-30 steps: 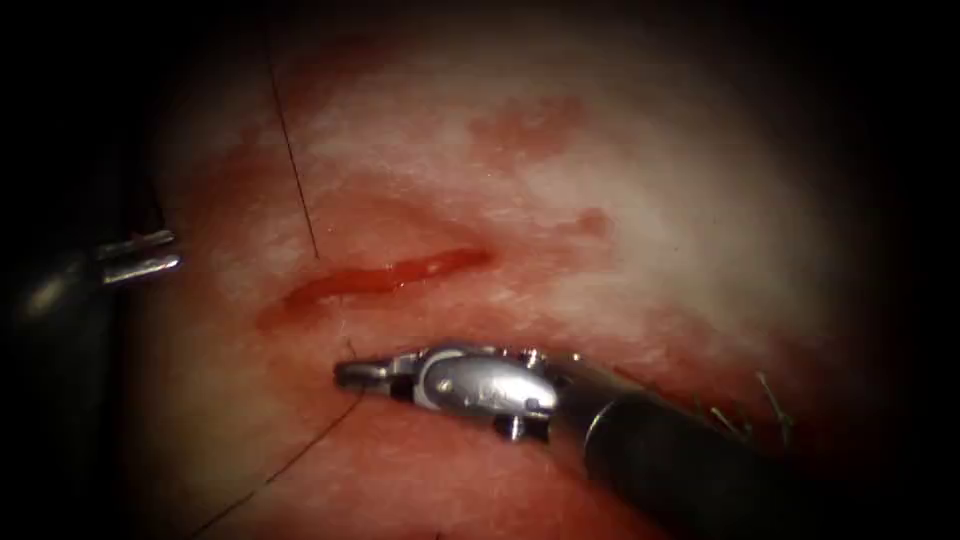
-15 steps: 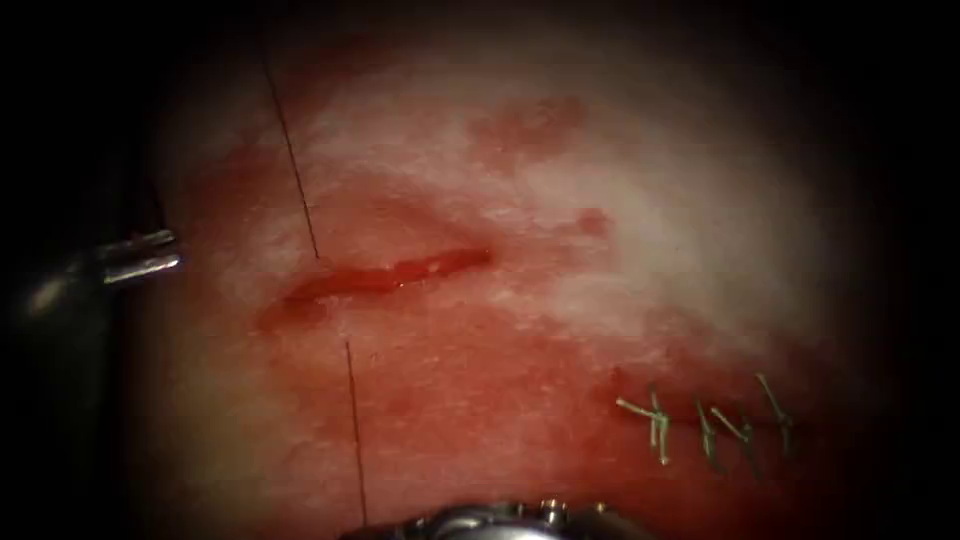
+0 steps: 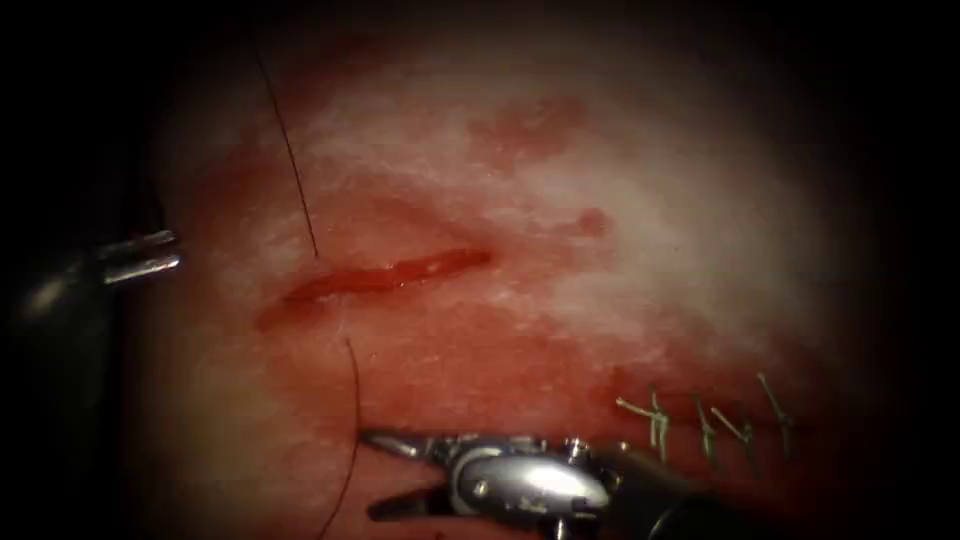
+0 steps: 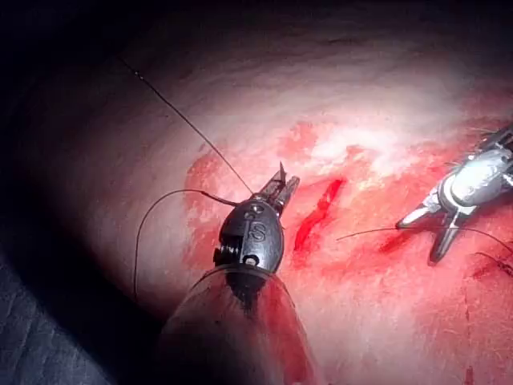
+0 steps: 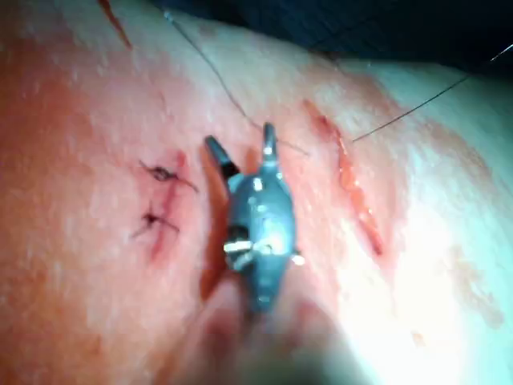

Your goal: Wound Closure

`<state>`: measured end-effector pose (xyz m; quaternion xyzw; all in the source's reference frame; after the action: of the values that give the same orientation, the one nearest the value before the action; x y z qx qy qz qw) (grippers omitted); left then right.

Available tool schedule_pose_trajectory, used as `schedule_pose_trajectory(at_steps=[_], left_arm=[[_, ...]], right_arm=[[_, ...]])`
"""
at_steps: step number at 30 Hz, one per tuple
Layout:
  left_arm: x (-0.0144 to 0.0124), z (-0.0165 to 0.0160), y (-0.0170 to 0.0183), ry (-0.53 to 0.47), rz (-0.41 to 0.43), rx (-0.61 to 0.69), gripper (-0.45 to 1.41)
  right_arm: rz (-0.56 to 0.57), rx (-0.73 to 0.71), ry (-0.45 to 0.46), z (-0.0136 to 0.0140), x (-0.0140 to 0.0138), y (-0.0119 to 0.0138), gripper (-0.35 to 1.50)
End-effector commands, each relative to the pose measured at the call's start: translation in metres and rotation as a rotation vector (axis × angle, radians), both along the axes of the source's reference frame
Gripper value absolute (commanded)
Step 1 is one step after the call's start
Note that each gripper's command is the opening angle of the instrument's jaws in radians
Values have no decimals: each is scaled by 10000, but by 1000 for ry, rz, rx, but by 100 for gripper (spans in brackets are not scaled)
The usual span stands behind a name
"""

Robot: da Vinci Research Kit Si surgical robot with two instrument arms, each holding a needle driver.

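Note:
The cut (image 3: 385, 275) lies open in the tissue (image 3: 620, 200), lined with red fluid. A dark thread (image 3: 290, 150) comes down from the top to the cut's left end and reappears below it as a slack strand (image 3: 355, 400) curving toward the bottom edge. My right tool (image 3: 368, 476) lies below the cut with its jaws spread wide and nothing between them; the strand hangs just left of its tips. The right wrist view shows the same open jaws (image 5: 239, 135) beside the cut (image 5: 353, 184). My left tool (image 3: 176, 251) stays left of the cut, jaws shut (image 4: 284, 178), with thread running past them.
Several finished stitches with cut ends (image 3: 700, 420) sit at the lower right, just above the right tool's shaft; other, dark stitches appear in the right wrist view. Red fluid stains the tissue around and below the cut.
The right tool, shut on the thread below the cut, pulled it taut toward the bottom edge, then came back up and opened; the strand now hangs slack. The left tool stayed still.

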<state>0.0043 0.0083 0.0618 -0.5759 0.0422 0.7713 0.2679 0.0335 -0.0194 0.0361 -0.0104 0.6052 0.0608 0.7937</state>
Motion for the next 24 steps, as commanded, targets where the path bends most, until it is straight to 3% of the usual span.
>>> schedule_pose_trajectory(at_steps=[1, 7, 12, 14, 15, 16, 17, 18, 24], left_arm=[[-4, 6, 1, -1, 1, 0, -45], [-4, 6, 1, -1, 1, 0, -45], [-4, 6, 1, -1, 1, 0, -45], [-4, 6, 1, -1, 1, 0, -45], [-4, 6, 1, -1, 1, 0, -45], [-4, 6, 1, -1, 2, 0, -45], [-3, 6, 1, -1, 2, 0, -45], [-3, 6, 1, -1, 2, 0, -45], [-3, 6, 1, -1, 2, 0, -45]], right_arm=[[11, -3, -9, 24, 9, 17, 126], [22, -3, -11, 72, 31, 48, 126], [17, -6, 6, 83, 53, 51, 126], [20, -7, 5, 84, 61, 51, 118], [11, -5, 10, 84, 61, 51, 98], [-19, -1, 29, 83, 60, 50, 47], [-65, 9, 34, 81, 58, 48, -20], [-83, 13, 27, 80, 56, 47, -35], [-109, 11, 34, 60, 41, 27, -35]])
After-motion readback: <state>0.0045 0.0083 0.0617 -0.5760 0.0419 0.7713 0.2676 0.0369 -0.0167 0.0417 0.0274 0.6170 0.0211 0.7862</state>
